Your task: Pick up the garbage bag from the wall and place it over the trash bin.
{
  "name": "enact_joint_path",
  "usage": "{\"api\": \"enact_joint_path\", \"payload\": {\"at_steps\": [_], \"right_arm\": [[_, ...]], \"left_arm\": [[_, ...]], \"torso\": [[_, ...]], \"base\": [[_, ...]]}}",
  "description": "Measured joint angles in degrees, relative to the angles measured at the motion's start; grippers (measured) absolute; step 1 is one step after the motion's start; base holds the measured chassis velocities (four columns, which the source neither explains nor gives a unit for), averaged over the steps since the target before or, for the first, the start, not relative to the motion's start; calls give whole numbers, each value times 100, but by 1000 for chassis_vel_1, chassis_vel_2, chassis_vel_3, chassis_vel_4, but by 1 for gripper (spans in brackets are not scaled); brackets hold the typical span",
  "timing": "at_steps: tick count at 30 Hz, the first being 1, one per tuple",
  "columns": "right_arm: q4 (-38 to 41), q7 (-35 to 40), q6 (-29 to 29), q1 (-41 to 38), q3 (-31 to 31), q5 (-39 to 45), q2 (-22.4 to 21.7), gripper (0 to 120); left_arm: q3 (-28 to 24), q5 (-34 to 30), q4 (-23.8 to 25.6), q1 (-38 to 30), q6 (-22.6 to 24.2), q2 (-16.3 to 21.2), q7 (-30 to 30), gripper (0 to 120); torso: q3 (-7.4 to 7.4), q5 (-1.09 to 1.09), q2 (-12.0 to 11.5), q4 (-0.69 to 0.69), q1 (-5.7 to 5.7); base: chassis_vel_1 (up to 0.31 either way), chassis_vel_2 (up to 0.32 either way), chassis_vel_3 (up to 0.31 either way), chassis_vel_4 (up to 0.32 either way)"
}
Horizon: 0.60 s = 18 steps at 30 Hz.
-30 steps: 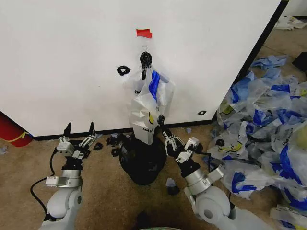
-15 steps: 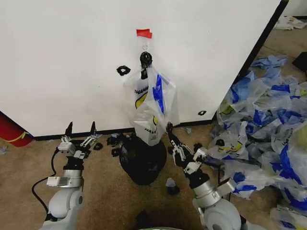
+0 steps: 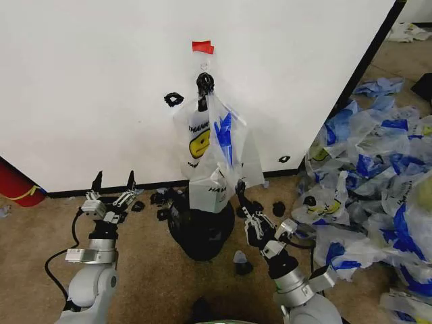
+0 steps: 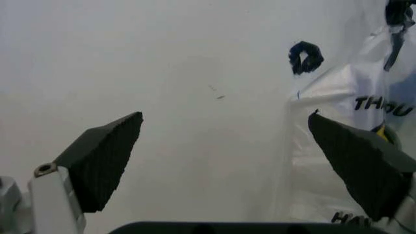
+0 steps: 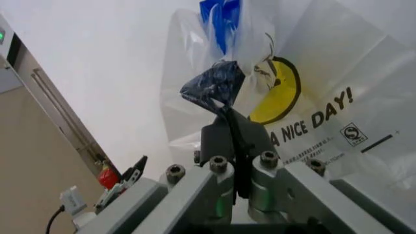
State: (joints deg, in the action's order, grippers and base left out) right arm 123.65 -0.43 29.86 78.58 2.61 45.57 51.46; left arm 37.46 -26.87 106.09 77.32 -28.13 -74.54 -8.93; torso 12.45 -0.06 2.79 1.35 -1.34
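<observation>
The garbage bag (image 3: 201, 145) hangs from a black clip (image 3: 204, 84) on the white wall (image 3: 101, 88), smiley face outward, blue handles bunched at its right side. Its lower end drapes just above the round black trash bin (image 3: 200, 233) on the floor. My right gripper (image 3: 239, 188) reaches up at the bag's lower right edge and is shut on a small black scrap. My left gripper (image 3: 113, 183) stands open left of the bin, fingers pointing at the wall; its fingers (image 4: 107, 158) are spread wide with the bag (image 4: 364, 102) off to one side.
A big heap of similar bags (image 3: 368, 182) covers the floor at the right. A red rounded object (image 3: 17, 185) lies at the wall's left foot. Black scraps (image 3: 160, 198) lie around the bin, and one sticks on the wall (image 3: 173, 99). Red tape (image 3: 202, 46) marks the clip.
My right gripper has drawn back toward me and lower, still holding the black scrap. The bag has spread open and its smiley face now faces out. The left arm has stayed put.
</observation>
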Motion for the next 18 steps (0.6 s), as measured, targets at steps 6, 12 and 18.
{"api": "enact_joint_path", "payload": {"at_steps": [6, 12, 18], "right_arm": [[0, -7, 128, 141, -7, -198, 14, 0], [-12, -80, 262, 270, -40, -337, 18, 0], [-8, -178, 385, 428, -104, -465, 76, 0]], "left_arm": [[17, -34, 35, 12, -7, 30, 0, 100], [18, -40, 50, 23, -22, 34, 0, 100], [20, -49, 92, 43, -34, 37, 0, 100]], "torso": [[0, 0, 0, 0, 0], [0, 0, 0, 0, 0], [0, 0, 0, 0, 0]], "base": [[0, 0, 0, 0], [0, 0, 0, 0], [0, 0, 0, 0]]}}
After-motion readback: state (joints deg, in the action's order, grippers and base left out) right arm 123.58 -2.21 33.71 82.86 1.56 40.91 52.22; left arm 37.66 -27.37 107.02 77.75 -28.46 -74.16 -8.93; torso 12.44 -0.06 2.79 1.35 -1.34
